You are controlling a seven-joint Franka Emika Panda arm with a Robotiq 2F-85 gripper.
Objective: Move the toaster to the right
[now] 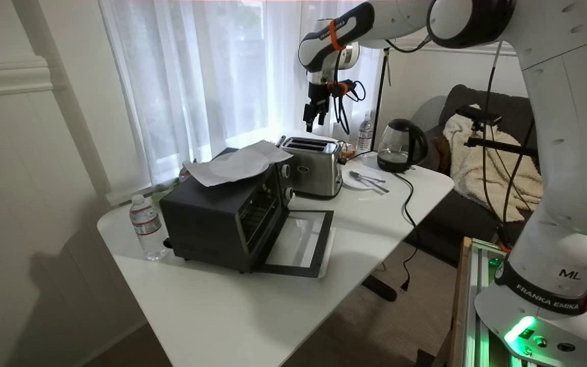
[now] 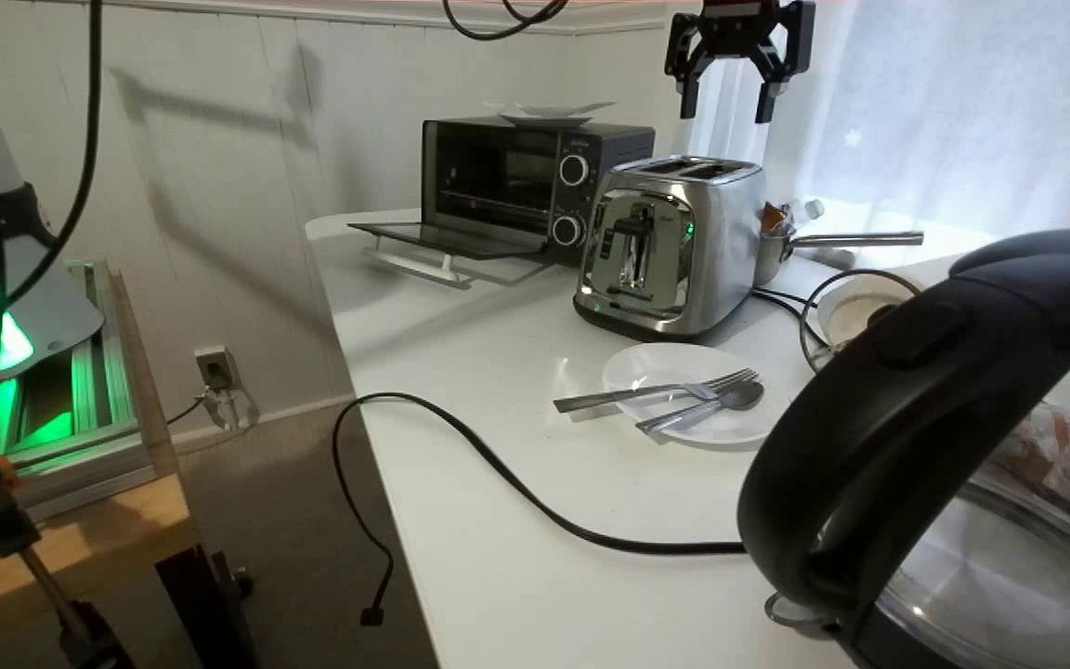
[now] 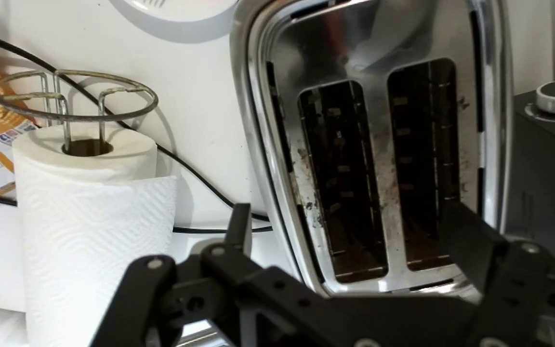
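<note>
The silver toaster (image 1: 314,173) stands upright on the white table, beside the dark toaster oven. It also shows in an exterior view (image 2: 730,242) with its lever side facing the camera. In the wrist view the toaster's top (image 3: 384,193) and two empty slots fill the middle and right. My gripper (image 1: 315,122) is open and empty, held above the toaster and apart from it. In an exterior view both fingers of the gripper (image 2: 725,110) hang down with a wide gap. In the wrist view the gripper's fingers (image 3: 347,212) appear over the toaster's near end, one beside its left edge.
The toaster oven (image 1: 202,219) has its glass door down and paper on top. A plate (image 2: 637,367) with cutlery and the kettle (image 2: 832,455) stand on the toaster's lever side. A paper towel roll (image 3: 94,217), black cords and a saucepan (image 2: 855,240) are close by. A bottle (image 1: 147,227) stands beside the oven.
</note>
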